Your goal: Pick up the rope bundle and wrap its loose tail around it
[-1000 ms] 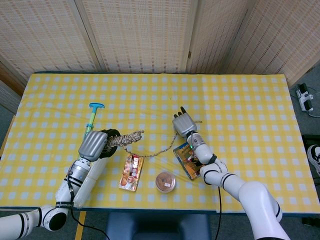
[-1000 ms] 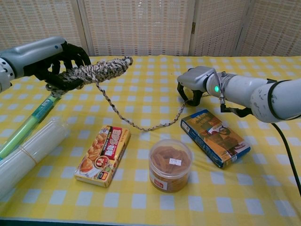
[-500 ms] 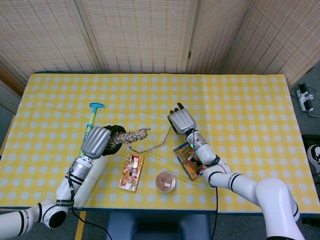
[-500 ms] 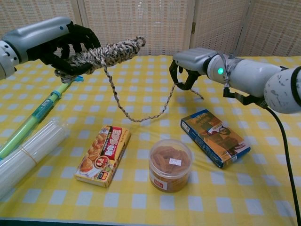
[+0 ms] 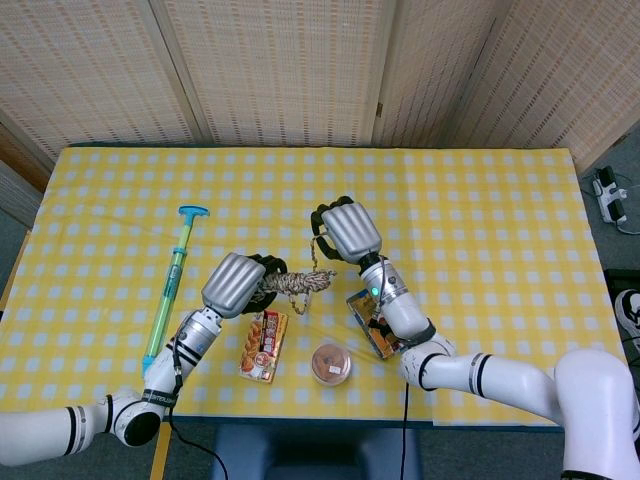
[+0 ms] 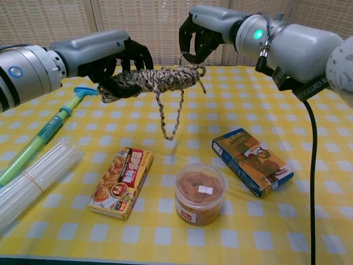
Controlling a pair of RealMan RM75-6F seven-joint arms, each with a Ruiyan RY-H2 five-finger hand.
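Observation:
My left hand [image 6: 118, 58] [image 5: 236, 284] holds the speckled rope bundle [image 6: 157, 79] [image 5: 292, 282] up above the table, lying roughly level. The loose tail [image 6: 168, 118] hangs off the bundle in a narrow loop. Its upper end runs to my right hand [image 6: 203, 36] [image 5: 343, 230], which is raised above the bundle's right end with fingers curled around the cord.
On the yellow checked table [image 6: 309, 182] lie a snack box [image 6: 122, 181], a round tub [image 6: 198, 192], a blue box [image 6: 252, 160], a green and blue pump [image 6: 41, 138] and a clear tube bundle [image 6: 34, 178].
The right hand rose and both hands came together. The right hand carried the tail up and left over the bundle, so the long slack loop shortened into a narrow hanging one.

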